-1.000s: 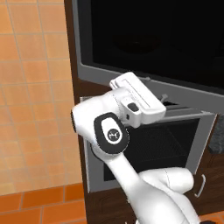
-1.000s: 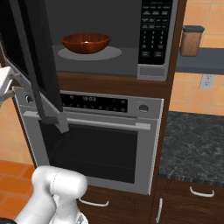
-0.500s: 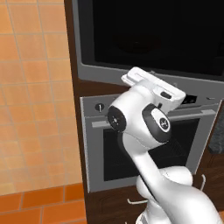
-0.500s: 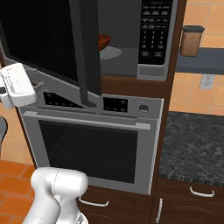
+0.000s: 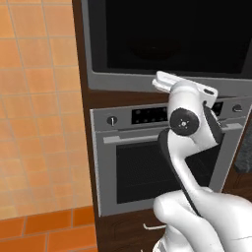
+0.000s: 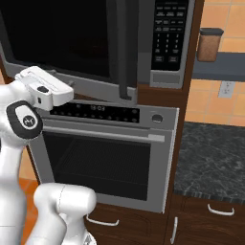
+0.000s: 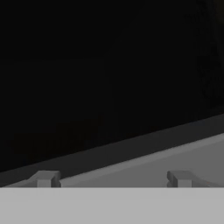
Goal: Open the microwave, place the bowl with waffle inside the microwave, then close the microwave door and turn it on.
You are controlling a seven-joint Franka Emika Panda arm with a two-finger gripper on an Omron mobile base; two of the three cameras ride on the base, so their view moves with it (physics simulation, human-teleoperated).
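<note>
The microwave door [image 6: 72, 43], a wide black glass panel in a grey frame with its dark vertical bar handle [image 6: 127, 48] at the right edge, is standing nearly shut across the built-in microwave [image 6: 170, 43], just beside the keypad panel [image 6: 167, 36]. The gripper [image 7: 113, 178] is sitting right up against the lower frame of that door, above the silver oven [image 6: 107, 153], with its two finger tips [image 7: 43, 178] spread wide apart and nothing between them, so the hand is released. In the left base view the white arm [image 5: 189, 142] is reaching up in front of the oven to the door's bottom edge, and the bowl is hidden behind the dark glass.
</note>
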